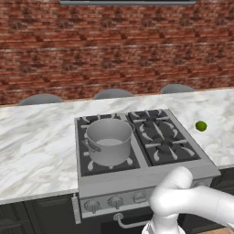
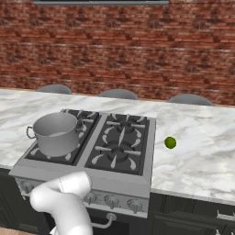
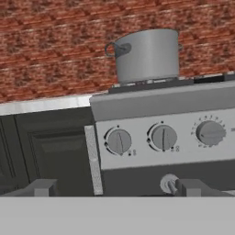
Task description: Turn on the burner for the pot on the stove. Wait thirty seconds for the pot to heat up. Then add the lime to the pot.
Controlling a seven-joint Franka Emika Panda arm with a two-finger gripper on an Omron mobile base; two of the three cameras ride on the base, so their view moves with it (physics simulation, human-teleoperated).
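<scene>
facing the stove (image 3: pixel 160 110) knobs (image 3: pixel 164 137), the gripper (image 3: pixel 117 188) is held wide and empty; no burner seems lit, the lime (image 1: pixel 201 125) is left on the counter (image 1: pixel 36 146) right of the pot (image 1: pixel 109 140).

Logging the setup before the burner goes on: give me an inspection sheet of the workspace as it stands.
Surface: white marble counter, with the silver steel gas cooktop set into it.
Job's things: wide grey brushed-metal pot stands upright on the cooktop's front-left burner; small round green lime lies on the counter right of the cooktop, apart from it.
Knobs: round front knobs in a row below the pot.
Clutter: nothing seen.
Gripper: low in front of the knob panel, jaws spread, holding nothing, touching no knob.
Cables: nothing seen.
Surroundings: red brick wall behind, grey rounded chair backs beyond the counter, dark cabinets beneath.
</scene>
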